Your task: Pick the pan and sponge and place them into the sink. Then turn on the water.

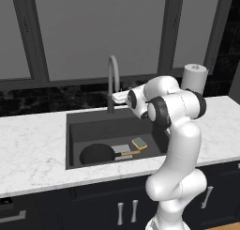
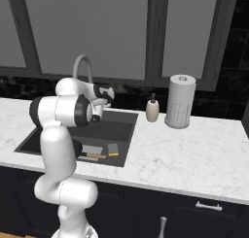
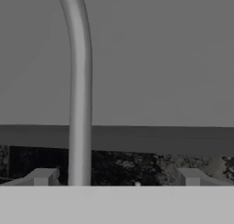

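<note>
The black pan (image 1: 97, 153) lies in the dark sink (image 1: 75, 130), its wooden handle (image 2: 96, 156) pointing right. The yellow sponge (image 1: 139, 142) (image 2: 113, 149) rests on the sink floor just right of the handle. My gripper (image 1: 118, 97) (image 2: 108, 93) hovers above the back of the sink (image 2: 119, 127), open and holding nothing, pointing at the grey gooseneck faucet (image 1: 112, 79) (image 2: 82, 67). In the hand view the faucet pipe (image 3: 80, 104) rises between my wide-spread fingertips (image 3: 43, 176), closer to the left one, with the gripper (image 3: 116, 177) centred to its right. No water runs.
A pale drain plate (image 1: 121, 149) lies by the pan handle. A paper towel roll (image 2: 180, 108) and a soap bottle (image 2: 152, 110) stand on the marble counter right of the sink. Windows and a dark backsplash sit behind the faucet.
</note>
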